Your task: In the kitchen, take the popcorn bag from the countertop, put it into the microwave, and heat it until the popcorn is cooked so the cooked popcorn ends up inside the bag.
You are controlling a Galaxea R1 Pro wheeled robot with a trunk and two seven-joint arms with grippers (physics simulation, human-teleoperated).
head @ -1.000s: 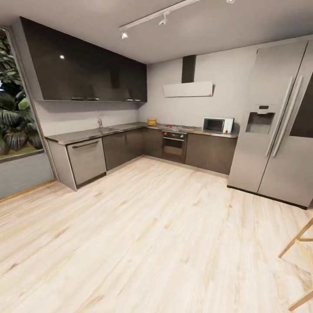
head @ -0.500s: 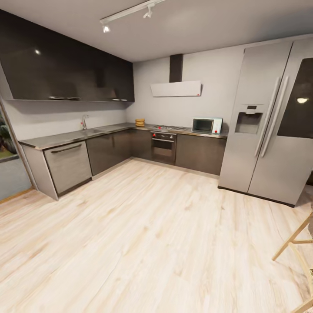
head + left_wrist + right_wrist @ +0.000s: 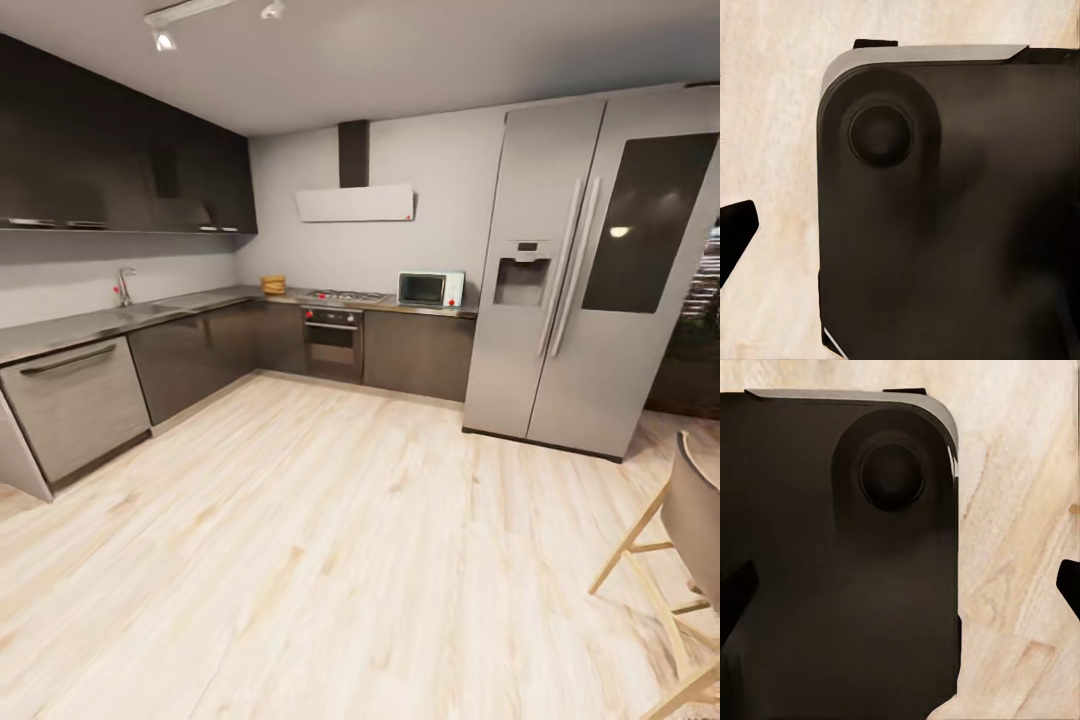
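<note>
From my head camera the microwave [image 3: 431,289] sits on the countertop [image 3: 90,324] just beside the tall steel fridge [image 3: 585,280] — the gas hob [image 3: 345,296] lies on the microwave's other side, with the built-in oven [image 3: 333,343] beneath it, and a small tan object [image 3: 273,285], too far off to identify, stands on the slab beyond the hob. My left wrist camera shows my dark rounded base [image 3: 952,210] over pale wood floor [image 3: 772,135]; a black fingertip [image 3: 735,236] pokes in, yet I cannot tell whether that gripper is parted or closed. My right wrist camera shows my base over the planks too, with dark fingertips [image 3: 735,600] at both edges of the picture — again I cannot tell the grip.
</note>
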